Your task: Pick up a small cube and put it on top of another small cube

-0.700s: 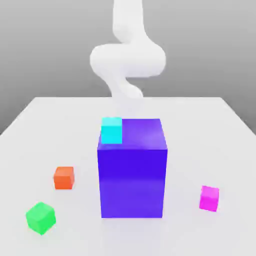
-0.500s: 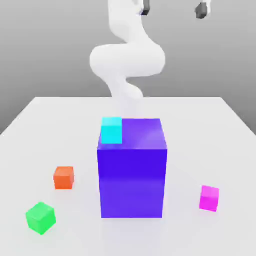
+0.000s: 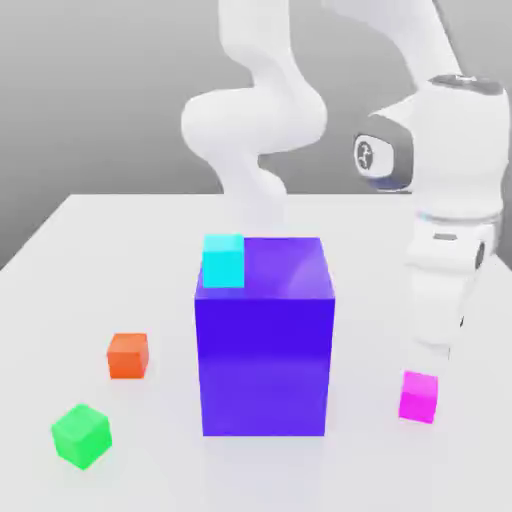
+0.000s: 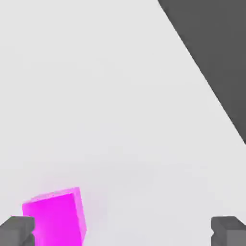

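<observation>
The small cube (image 3: 419, 397), bright magenta-pink, rests on the white table (image 3: 150, 250) at the exterior view's right, beside the big purple block (image 3: 265, 350). My gripper (image 3: 433, 356) hangs just above and slightly behind it, on the white arm (image 3: 455, 190). In the hand view my gripper (image 4: 122, 231) is open, with its dark fingertips (image 4: 17, 230) far apart. The small cube (image 4: 55, 216) lies below, close to one fingertip and well off the middle of the gap. Nothing is held.
A cyan cube (image 3: 223, 260) sits on the purple block's top, at its front corner on the exterior view's left. An orange cube (image 3: 127, 355) and a green cube (image 3: 81, 435) lie on the table to the left. The table's edge (image 4: 202, 72) runs near the gripper.
The arm's hand has come down from the upper edge of the exterior view to just above the magenta cube. No cube has moved.
</observation>
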Action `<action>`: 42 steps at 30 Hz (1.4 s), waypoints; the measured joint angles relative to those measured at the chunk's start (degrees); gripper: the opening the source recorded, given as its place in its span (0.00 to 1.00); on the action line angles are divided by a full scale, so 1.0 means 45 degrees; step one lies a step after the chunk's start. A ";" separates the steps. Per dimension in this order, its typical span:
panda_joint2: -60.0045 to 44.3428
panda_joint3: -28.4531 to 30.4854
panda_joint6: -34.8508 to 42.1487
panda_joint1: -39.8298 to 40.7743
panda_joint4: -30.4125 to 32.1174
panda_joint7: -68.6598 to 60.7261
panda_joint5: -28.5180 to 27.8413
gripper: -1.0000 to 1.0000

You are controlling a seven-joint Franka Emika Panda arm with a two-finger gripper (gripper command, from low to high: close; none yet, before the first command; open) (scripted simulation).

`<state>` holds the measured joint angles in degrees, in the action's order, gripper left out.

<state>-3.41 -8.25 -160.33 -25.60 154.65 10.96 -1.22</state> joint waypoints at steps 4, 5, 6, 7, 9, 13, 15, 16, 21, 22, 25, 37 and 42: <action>-0.1857 0.0438 -0.1356 -0.0430 -0.0003 0.0282 -0.0941 0.50; -0.2318 0.0630 -0.1720 -0.0585 -0.0083 0.0415 -0.1130 0.50; -0.2778 0.0832 -0.2088 -0.0759 -0.0168 0.0518 -0.1268 0.50; -0.3238 0.1027 -0.2459 -0.0932 -0.0256 0.0601 -0.1370 0.50; -0.3488 0.1130 -0.2661 -0.1022 -0.0304 0.0649 -0.1429 0.00; -0.3487 0.1127 -0.2642 -0.1017 -0.0305 0.0674 -0.1454 0.00; -0.3447 0.1113 -0.2612 -0.1002 -0.0295 0.0675 -0.1462 0.00; -0.3134 0.0994 -0.2360 -0.0903 -0.0233 0.0605 -0.1377 0.00; -0.0997 0.0445 -0.0646 -0.0577 0.0175 -0.0101 -0.0441 0.00; -0.0952 0.0481 -0.0461 -0.0541 -0.0044 -0.0152 -0.0483 0.00; -0.1163 0.1254 0.0004 0.0256 -0.0919 -0.0657 -0.0602 0.00; -0.1258 0.5010 0.1570 0.4631 -0.2719 -0.3343 -0.0226 0.00; -0.0723 0.6519 0.2038 0.6697 -0.2254 -0.4954 0.1018 0.00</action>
<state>-6.67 21.09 -151.16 4.53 144.51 -11.33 3.36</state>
